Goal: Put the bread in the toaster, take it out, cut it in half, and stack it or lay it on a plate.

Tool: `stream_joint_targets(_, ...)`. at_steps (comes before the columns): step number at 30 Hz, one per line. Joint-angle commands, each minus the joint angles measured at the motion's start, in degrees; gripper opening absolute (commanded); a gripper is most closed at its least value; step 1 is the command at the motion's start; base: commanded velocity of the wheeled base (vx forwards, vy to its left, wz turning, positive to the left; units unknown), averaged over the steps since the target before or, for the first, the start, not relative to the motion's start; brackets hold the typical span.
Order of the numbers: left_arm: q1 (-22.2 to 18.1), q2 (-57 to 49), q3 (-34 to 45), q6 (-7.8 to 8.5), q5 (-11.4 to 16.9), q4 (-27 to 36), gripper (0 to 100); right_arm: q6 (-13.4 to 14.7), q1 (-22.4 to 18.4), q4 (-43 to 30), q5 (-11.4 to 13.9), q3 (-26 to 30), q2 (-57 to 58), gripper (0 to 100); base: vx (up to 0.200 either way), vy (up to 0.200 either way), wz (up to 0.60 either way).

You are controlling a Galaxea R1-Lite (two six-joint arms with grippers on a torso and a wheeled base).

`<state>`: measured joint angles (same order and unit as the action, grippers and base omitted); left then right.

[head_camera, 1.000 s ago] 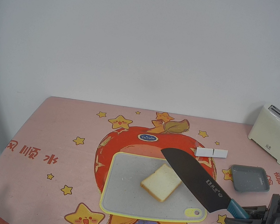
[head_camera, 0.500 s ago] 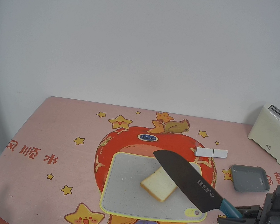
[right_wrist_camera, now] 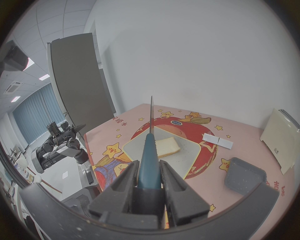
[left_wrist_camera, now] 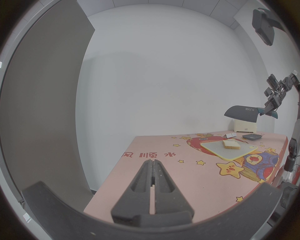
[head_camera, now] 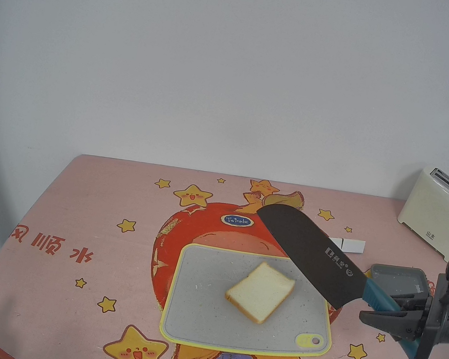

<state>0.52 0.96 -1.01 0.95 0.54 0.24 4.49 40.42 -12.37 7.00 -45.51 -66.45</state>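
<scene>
A whole slice of bread (head_camera: 260,291) (right_wrist_camera: 167,146) (left_wrist_camera: 231,143) lies on the grey cutting board (head_camera: 197,308) (right_wrist_camera: 187,154) with a yellow rim. My right gripper (head_camera: 390,321) (right_wrist_camera: 149,184) is shut on the teal handle of a black knife (head_camera: 308,253) (right_wrist_camera: 151,114) (left_wrist_camera: 243,113). The blade hangs in the air above the board's far right corner, clear of the bread. The cream toaster (head_camera: 441,214) (right_wrist_camera: 281,143) stands at the far right of the table. The grey plate (head_camera: 397,279) (right_wrist_camera: 243,180) lies just beyond my right gripper. My left gripper (left_wrist_camera: 152,187) is shut, empty, off the table's near left corner.
A white knife holder (head_camera: 350,245) (right_wrist_camera: 217,141) lies behind the board, partly hidden by the blade in the head view. The pink table (head_camera: 89,211) has bare room on its left half.
The right gripper first brought the knife down and left over the bread, then lifted it up and back toward the far right. The bread kept its place and shape.
</scene>
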Motion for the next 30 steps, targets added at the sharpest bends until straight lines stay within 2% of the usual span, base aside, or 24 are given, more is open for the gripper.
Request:
stream_joint_targets(1,0.0,0.09,0.92,0.02,-0.01,0.02,0,-0.71,-0.43,-0.63,-0.32,1.21,-2.19,0,0.0,0.0,0.0)
stream_joint_targets(2,0.0,0.09,0.92,0.02,-0.01,0.02,0,-0.71,-0.43,-0.63,-0.32,1.21,-2.19,0,0.0,0.0,0.0)
stream_joint_targets(4,0.0,0.09,0.92,0.02,0.34,0.02,0,-2.46,-0.96,-0.63,-0.76,1.65,-2.37,0,0.0,0.0,0.0)
stream_joint_targets(7,0.0,0.09,0.84,0.02,0.34,0.2,0,-3.08,-0.96,-0.72,-2.6,2.88,-2.28,0,0.0,0.0,0.0)
stream_joint_targets(11,0.0,0.0,1.01,0.02,0.25,-0.07,0,-4.49,-1.75,-0.28,-2.78,3.58,-3.69,0,0.0,0.0,0.0)
stream_joint_targets(24,0.0,0.09,1.01,0.37,0.43,-0.6,0,-4.66,-1.14,2.62,-2.78,4.81,-6.15,0,0.0,0.0,0.0)
stream_joint_targets(26,0.0,-0.35,0.31,0.1,0.43,-3.58,0,-4.66,-1.14,2.62,-2.78,4.9,-6.06,0,0.0,0.0,0.0)
stream_joint_targets(27,0.09,-0.26,-5.58,0.28,0.08,-14.57,0,-4.66,-0.96,2.62,-2.78,4.9,-5.88,0,0.0,0.0,0.0)
stream_joint_targets(28,0.62,5.45,-11.64,0.28,0.08,-19.93,0,-4.66,-0.87,2.62,-2.78,4.81,-5.88,0,0.0,0.0,0.0)
stream_joint_targets(30,1.67,17.14,-15.34,0.02,0.34,-20.55,0,-4.66,-0.79,2.62,-2.78,4.81,-6.32,0,0.0,0.0,0.0)
